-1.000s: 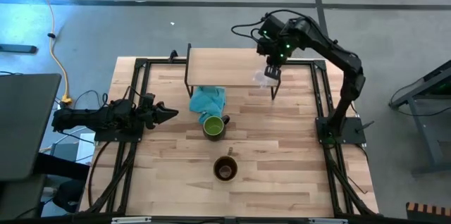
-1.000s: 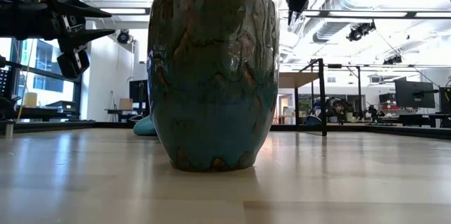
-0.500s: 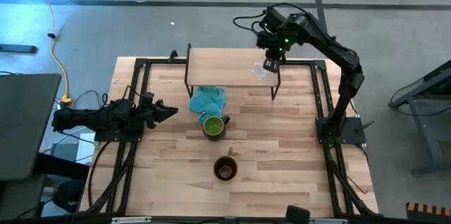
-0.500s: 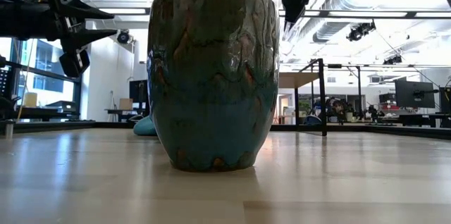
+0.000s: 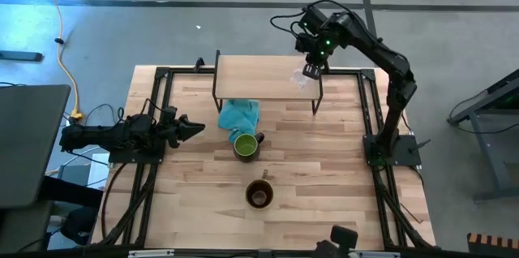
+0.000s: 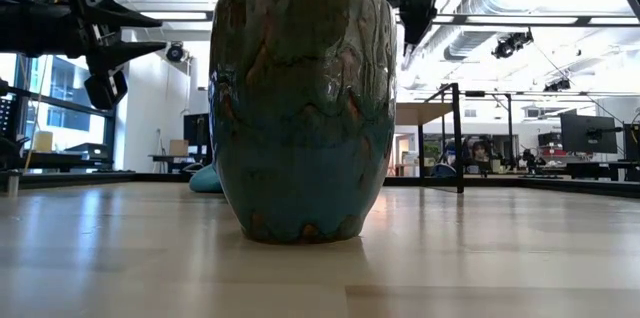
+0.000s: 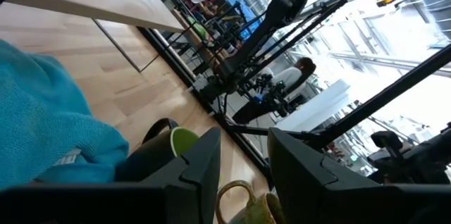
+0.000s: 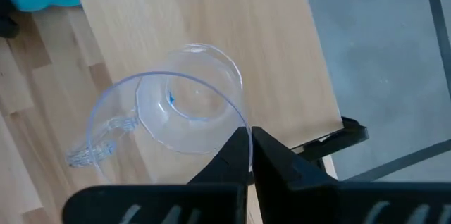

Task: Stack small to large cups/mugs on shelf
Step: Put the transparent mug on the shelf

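The clear glass cup (image 5: pixel 298 82) is over the right end of the light-wood shelf (image 5: pixel 259 75), and my right gripper (image 5: pixel 310 71) is shut on it. The cup shows mouth-up in the right wrist view (image 8: pixel 180 115). The green-lined mug (image 5: pixel 246 145) stands on the table in front of the shelf. The brown mug (image 5: pixel 259 194) stands nearer the front edge and fills the low view (image 6: pixel 300 108). My left gripper (image 5: pixel 193 131) is open and empty at the table's left, pointing toward the green mug. My right gripper pinches the glass cup's rim (image 8: pixel 242 120) between its two fingers, on the side opposite the handle (image 8: pixel 99 146). The fingers come from above, pointing down. The cup hangs below them, mouth up and a little tilted, over the shelf board. I cannot tell whether its base touches the board.
A teal cloth (image 5: pixel 239 115) lies on the table, partly under the shelf's near edge, next to the green mug. Black frame rails (image 5: pixel 154 120) run along the table's left and right sides. Bare shelf board lies to the left of the cup.
My right gripper has gone toward the table's far edge with the glass cup, from the shelf's near right corner to over the board's right end. It has stayed shut on the cup.
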You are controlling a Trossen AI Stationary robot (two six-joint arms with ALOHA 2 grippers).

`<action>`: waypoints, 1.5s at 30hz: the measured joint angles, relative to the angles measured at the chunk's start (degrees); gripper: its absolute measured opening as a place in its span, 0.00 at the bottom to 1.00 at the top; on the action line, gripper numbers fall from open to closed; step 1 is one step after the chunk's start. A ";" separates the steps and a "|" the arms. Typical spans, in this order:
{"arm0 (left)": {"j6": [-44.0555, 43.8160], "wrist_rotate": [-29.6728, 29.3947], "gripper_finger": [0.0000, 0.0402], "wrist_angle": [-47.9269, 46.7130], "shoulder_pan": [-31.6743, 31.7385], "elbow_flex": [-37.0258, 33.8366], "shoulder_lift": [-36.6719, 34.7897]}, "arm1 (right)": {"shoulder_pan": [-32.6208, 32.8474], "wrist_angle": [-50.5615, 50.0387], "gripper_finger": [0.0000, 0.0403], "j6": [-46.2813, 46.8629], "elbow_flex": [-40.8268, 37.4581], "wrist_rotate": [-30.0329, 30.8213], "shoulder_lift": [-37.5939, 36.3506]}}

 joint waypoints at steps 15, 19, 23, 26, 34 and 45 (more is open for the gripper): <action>0.00 -0.40 0.26 0.15 0.00 0.00 -0.01 | -2.30 2.51 0.00 -2.06 0.00 -0.90 0.69; 0.00 -0.40 0.26 0.15 0.02 0.00 0.01 | -2.57 0.71 0.00 -2.16 -0.04 -1.07 2.46; 0.00 -0.40 0.26 0.15 0.00 0.00 -0.01 | -2.58 0.99 0.00 -2.68 -0.04 -1.07 3.12; 0.00 -0.40 0.26 0.14 0.00 0.00 0.01 | -2.57 1.33 0.00 -2.99 -0.04 -1.08 3.13; 0.92 -0.44 0.26 0.13 0.00 0.00 0.01 | -2.60 1.32 0.00 -3.02 -0.04 -1.58 3.13; 1.46 -0.82 0.26 0.15 0.00 0.00 -0.01 | -2.58 1.96 0.00 -2.98 -0.04 -2.34 3.15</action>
